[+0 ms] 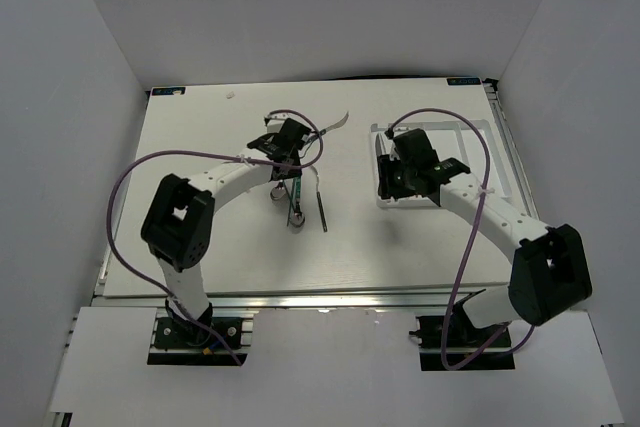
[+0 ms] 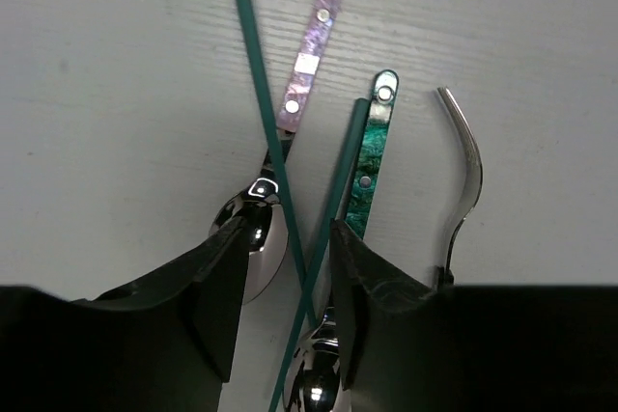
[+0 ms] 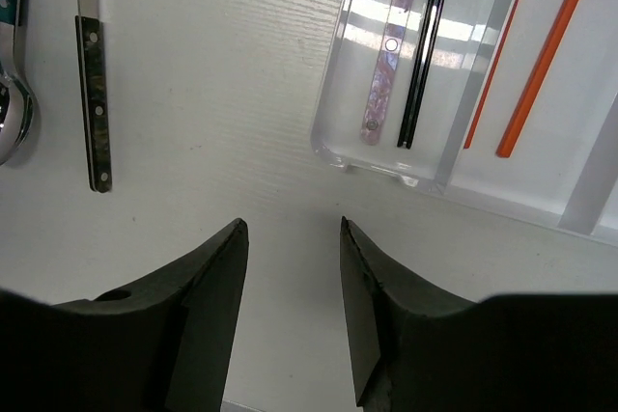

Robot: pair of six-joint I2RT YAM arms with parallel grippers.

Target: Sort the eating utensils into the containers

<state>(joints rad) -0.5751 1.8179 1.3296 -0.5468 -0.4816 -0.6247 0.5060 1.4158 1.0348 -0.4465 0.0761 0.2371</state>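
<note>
Two teal chopsticks [image 2: 259,94] cross on the table between the fingers of my left gripper [image 2: 288,227]. Its jaws straddle the crossing with a gap on the left side, so it is open. Under them lie a pink-handled spoon [image 2: 309,55] and a teal-handled spoon [image 2: 375,147]; a dark-handled fork lies to the right. My right gripper [image 3: 292,224] is open and empty over bare table, just short of the white tray's [image 3: 328,142] near corner. The tray holds a pink-handled utensil [image 3: 389,55], black chopsticks [image 3: 425,45] and orange chopsticks [image 3: 546,55].
The dark-handled fork [image 3: 94,103] lies alone on the table left of the right gripper. From above, the utensil pile [image 1: 296,209] sits mid-table and the tray [image 1: 480,132] at the right rear. One more utensil [image 1: 335,124] lies behind the left wrist.
</note>
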